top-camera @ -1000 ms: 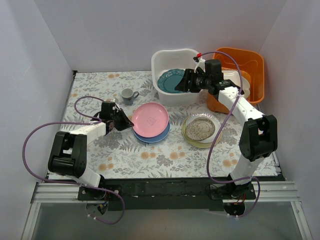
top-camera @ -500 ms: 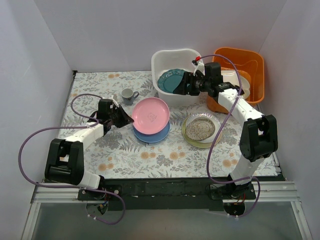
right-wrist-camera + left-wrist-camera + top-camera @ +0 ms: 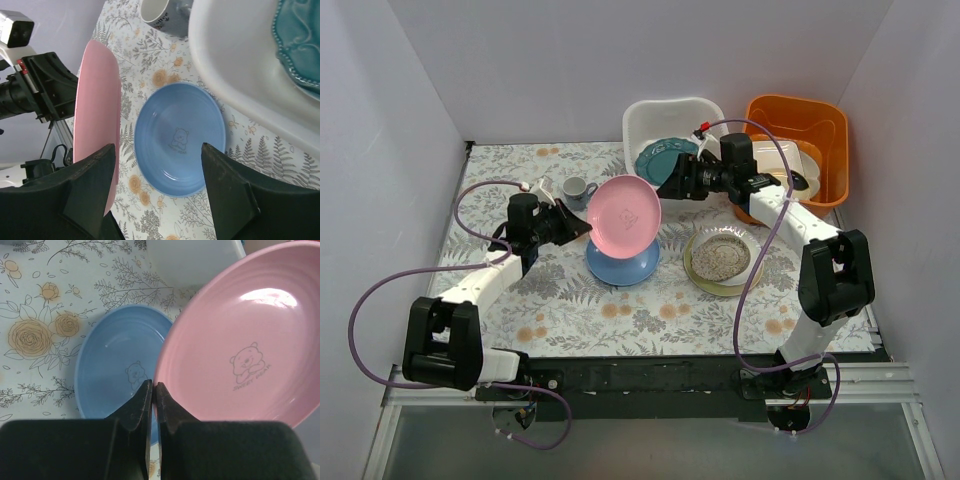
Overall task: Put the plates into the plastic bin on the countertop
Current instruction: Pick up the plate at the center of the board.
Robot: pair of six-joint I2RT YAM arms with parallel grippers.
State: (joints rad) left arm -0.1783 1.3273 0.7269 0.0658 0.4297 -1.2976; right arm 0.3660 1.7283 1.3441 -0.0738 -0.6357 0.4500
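Left pincer (image 3: 152,390) grips pink plate (image 3: 625,213) above blue plate (image 3: 620,268); right pincer (image 3: 675,180) wide beside bin (image 3: 650,105); cup (image 3: 578,188) nearby.

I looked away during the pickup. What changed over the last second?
The left gripper, shut on the rim of the pink plate, lifted it off the blue plate and tipped it upright. The right gripper swung left from over the plastic bin toward it, jaws open. Blue plate, teal plate in the bin and cup stayed put.
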